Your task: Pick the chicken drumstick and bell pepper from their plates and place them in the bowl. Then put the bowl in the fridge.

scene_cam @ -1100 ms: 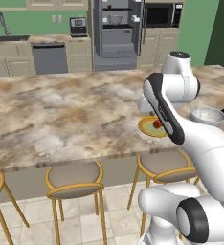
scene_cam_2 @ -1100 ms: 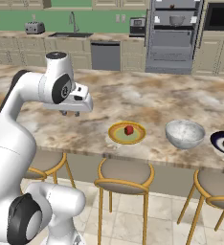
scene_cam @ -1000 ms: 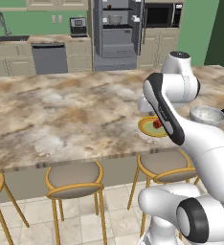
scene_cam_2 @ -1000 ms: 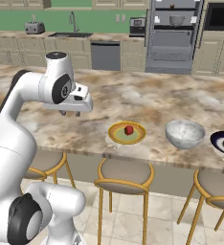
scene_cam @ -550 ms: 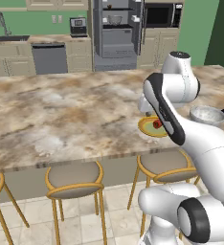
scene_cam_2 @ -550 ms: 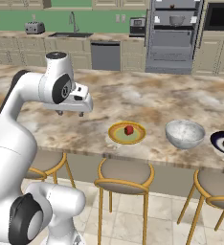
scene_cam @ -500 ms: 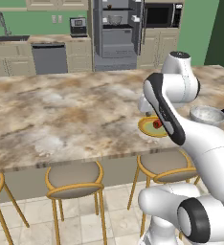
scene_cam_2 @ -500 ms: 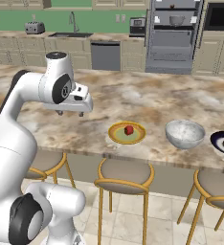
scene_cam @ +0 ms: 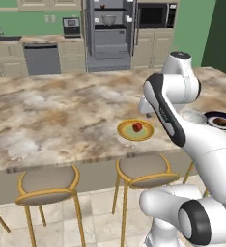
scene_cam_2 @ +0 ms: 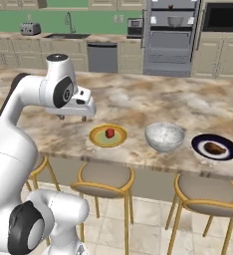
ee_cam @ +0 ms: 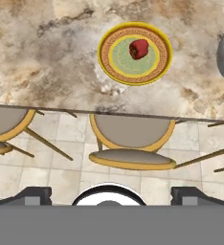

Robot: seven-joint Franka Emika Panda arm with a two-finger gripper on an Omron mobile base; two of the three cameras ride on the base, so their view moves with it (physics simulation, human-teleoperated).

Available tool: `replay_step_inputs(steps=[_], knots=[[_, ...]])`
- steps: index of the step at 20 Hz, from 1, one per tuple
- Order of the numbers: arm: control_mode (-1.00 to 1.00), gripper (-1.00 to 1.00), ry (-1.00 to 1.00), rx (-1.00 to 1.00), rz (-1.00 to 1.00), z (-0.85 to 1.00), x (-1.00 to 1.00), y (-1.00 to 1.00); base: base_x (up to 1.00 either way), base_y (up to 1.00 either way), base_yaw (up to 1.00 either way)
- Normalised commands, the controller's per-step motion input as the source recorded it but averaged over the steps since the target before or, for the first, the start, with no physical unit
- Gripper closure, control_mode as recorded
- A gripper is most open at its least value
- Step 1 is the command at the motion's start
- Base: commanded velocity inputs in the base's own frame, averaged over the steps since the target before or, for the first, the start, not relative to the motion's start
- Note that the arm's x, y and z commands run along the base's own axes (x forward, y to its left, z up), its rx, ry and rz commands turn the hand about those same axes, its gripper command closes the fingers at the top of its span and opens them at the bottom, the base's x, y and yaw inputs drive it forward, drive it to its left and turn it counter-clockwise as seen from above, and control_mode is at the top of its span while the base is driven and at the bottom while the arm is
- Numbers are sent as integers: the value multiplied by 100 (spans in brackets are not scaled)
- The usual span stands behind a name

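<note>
The gripper (scene_cam_2: 72, 117) hangs above the counter (scene_cam_2: 138, 102), near its front edge and to the left of the yellow-rimmed plate (scene_cam_2: 108, 136) as the right base view shows it. The jaws stand wide open and hold nothing; in the hand view the two dark finger tips (ee_cam: 33, 194) sit far apart at the bottom.

The bell pepper (scene_cam_2: 109, 133) lies on the pale green centre of the yellow-rimmed plate, a little off the middle. This plate rests close to the front edge of the counter, above a stool (scene_cam_2: 105, 178). In the hand view the pepper (ee_cam: 139, 49) and the plate (ee_cam: 106, 52) appear in the upper part, well apart from the finger tips.

The bowl (scene_cam_2: 164, 137) stands just beside that plate on its right, also near the front edge, and I see nothing inside it. Further right, toward the right end of the counter, the dark plate (scene_cam_2: 227, 146) carries the chicken drumstick (scene_cam_2: 213, 148). In the left base view the bowl (scene_cam: 194, 116) and the dark plate (scene_cam: 221, 121) are partly hidden behind the white arm, while the pepper (scene_cam: 137, 127) is clear to see.

The fridge (scene_cam_2: 171, 36) stands at the back wall beyond the counter, with its doors open and its inner shelves visible. A sink (scene_cam_2: 67, 35) and a toaster (scene_cam_2: 29, 28) are on the rear worktop to its left.
</note>
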Motion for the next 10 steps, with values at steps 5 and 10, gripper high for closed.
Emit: replay_step_inputs(steps=[5,10], knots=[[100,-100,0,0,0,0,0,0,10,-78,0],[100,-100,0,0,0,0,0,0,31,-66,0]])
